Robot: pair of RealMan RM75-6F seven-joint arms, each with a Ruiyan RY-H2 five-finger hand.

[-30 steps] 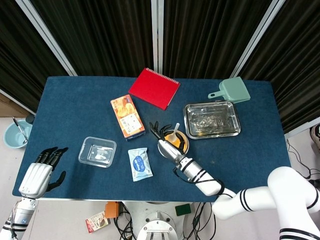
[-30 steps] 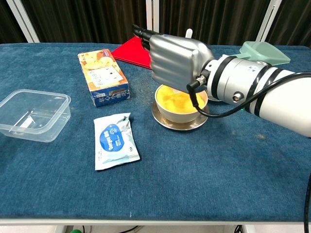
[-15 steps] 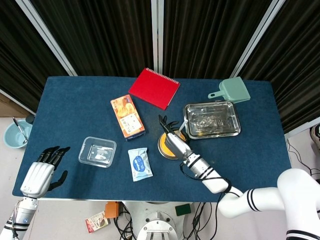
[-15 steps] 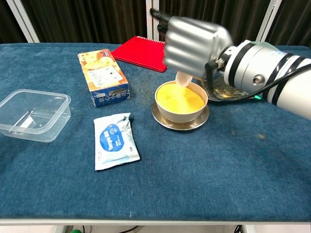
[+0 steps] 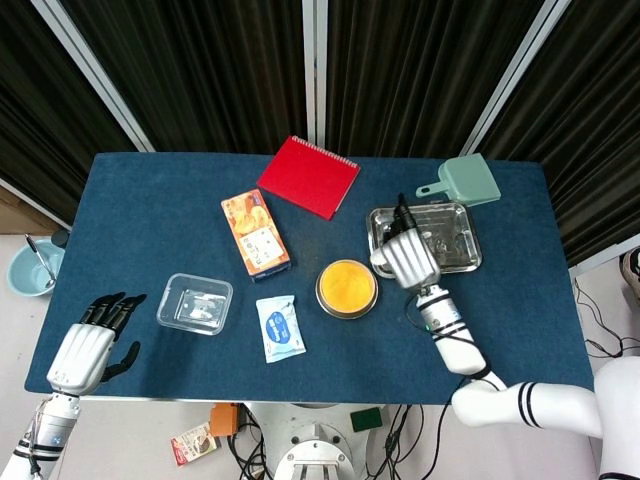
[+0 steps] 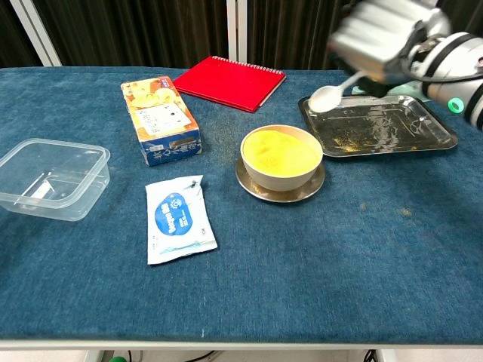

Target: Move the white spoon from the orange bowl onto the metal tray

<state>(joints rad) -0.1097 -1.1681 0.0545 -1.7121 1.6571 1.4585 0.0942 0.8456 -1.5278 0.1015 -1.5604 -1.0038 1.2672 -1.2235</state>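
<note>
Since a moment ago the right hand (image 5: 405,260) has swung away from the orange bowl (image 5: 346,288) and now sits over the left end of the metal tray (image 5: 455,262), taking the white spoon (image 6: 327,94) along with it.

From the head view, the back of that hand covers all of the spoon but its head, and it also hides the tray's near-left corner; how the fingers lie underneath cannot be made out here. The bowl stands uncovered just left of the hand, its yellow inside bare. Down at the lower left corner, over the table's near-left corner, the left hand (image 5: 88,343) hangs with its dark fingers spread and nothing in them; its arm is cut off by the frame.

From the chest view, the right hand (image 6: 377,34) is a motion-blurred shape near the top edge, partly cut off. The spoon slants down out of it, handle up in the fingers, so the hand is clamped on it. The spoon's round head pokes out lower left, hovering over the tray's (image 6: 423,145) left rim, apart from the orange bowl (image 6: 281,157) in front. The left hand does not appear here.
</note>
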